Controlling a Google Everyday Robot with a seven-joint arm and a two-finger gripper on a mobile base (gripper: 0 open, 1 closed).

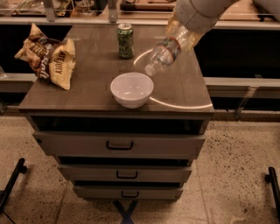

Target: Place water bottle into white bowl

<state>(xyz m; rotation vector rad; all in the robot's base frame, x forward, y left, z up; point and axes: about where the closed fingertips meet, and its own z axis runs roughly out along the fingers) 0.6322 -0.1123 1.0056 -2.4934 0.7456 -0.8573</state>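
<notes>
gripper [185, 29] sits at the upper right of the view, mostly tucked under the arm's [199, 11] white shell, and it is clamped on the base end of the water bottle [168, 50]. the bottle hangs in the air over the back right part of the cabinet top [177, 87], tilted steeply with its cap end pointing down and to the left. the cap is near the far right rim of the white bowl [131, 89] but above it and not touching. the bowl stands upright near the front edge of the top, roughly in the middle, and nothing shows inside it. a green can [125, 40] stands upright behind the bowl, toward the back of the top, well apart from the bottle. a crumpled chip bag [48, 59] lies at the left side, partly hanging over the edge. a bright curved streak of light [183, 105] crosses the wood to the right of the bowl. below the top, three drawers [120, 144] with dark handles are stacked, and the cabinet stands on a speckled floor [236, 175].
</notes>
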